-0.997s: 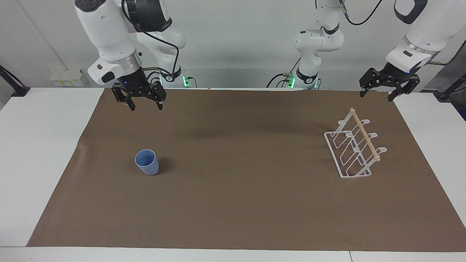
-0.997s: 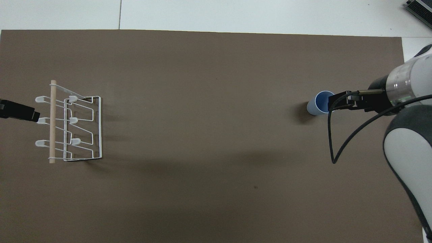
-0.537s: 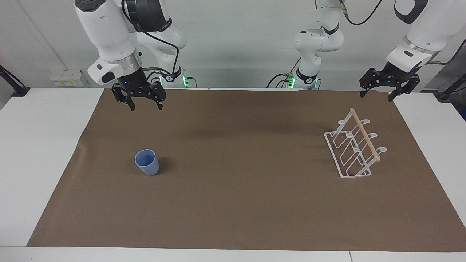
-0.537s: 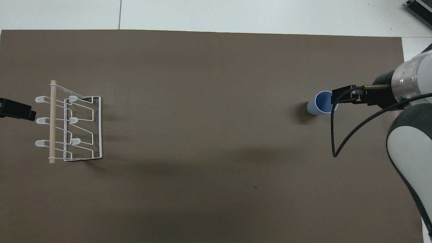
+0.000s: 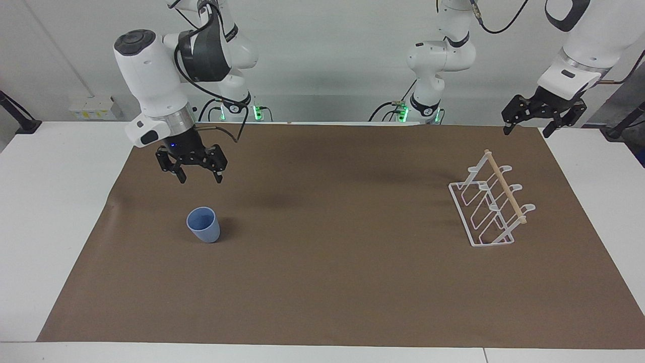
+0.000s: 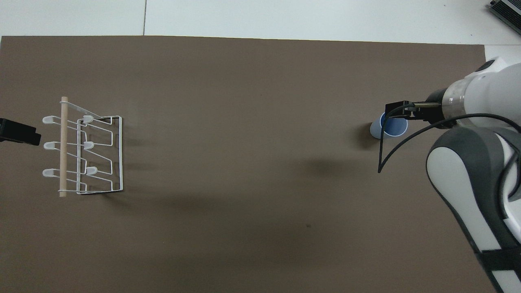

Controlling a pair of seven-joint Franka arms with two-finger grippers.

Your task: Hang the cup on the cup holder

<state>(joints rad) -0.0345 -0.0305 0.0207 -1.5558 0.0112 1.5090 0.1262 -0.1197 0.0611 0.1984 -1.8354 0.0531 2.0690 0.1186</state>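
The light-blue cup (image 5: 203, 225) stands upright on the brown mat toward the right arm's end of the table. It also shows in the overhead view (image 6: 391, 130). My right gripper (image 5: 200, 178) is open and empty, up in the air above the cup and not touching it. In the overhead view the right gripper (image 6: 397, 110) covers the cup's rim. The white wire cup holder (image 5: 491, 206) with its wooden dowel stands toward the left arm's end and also shows in the overhead view (image 6: 81, 150). My left gripper (image 5: 525, 132) waits open, raised over the mat's edge beside the holder.
The brown mat (image 5: 327, 262) covers most of the white table (image 5: 45, 212). A black cable (image 6: 390, 150) hangs in a loop from the right wrist over the mat beside the cup. Only the left gripper's tip (image 6: 18, 134) shows in the overhead view.
My right gripper has come down and moved over the cup's rim, still open. My left gripper has stayed nearly still beside the holder. Cup and holder have not moved.
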